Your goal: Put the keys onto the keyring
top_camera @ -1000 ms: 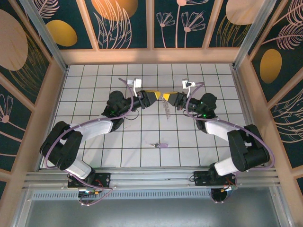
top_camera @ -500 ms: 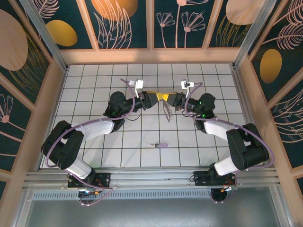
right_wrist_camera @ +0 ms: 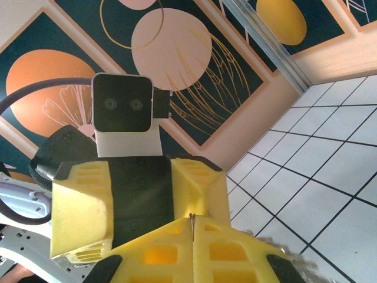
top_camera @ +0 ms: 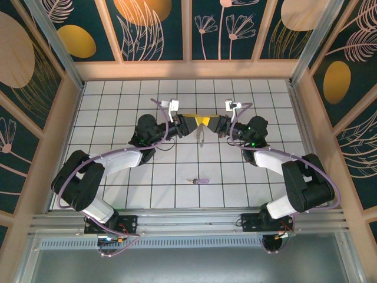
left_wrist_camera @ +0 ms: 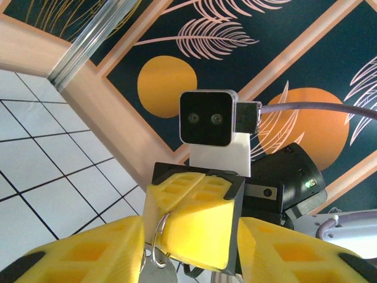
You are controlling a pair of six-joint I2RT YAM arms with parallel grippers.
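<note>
The right gripper (top_camera: pixel 213 123) was clamped on the keyring (top_camera: pixel 201 134). The left gripper (top_camera: pixel 189 124) faced it, jaws apart. The key (top_camera: pixel 201 181) lay on the table (top_camera: pixel 118 100).

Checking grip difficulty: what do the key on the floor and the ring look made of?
Key: lilac head looks matte plastic; dark shank probably metal, too small to be sure. Ring: thin shiny wire, seemingly metal, glinting pale where the right gripper pinches it.

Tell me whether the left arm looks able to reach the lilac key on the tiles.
Probably yes: the key lies alone on bare tiles, nothing over it. The left gripper is at the keyring, though, and would have to swing back.
</note>
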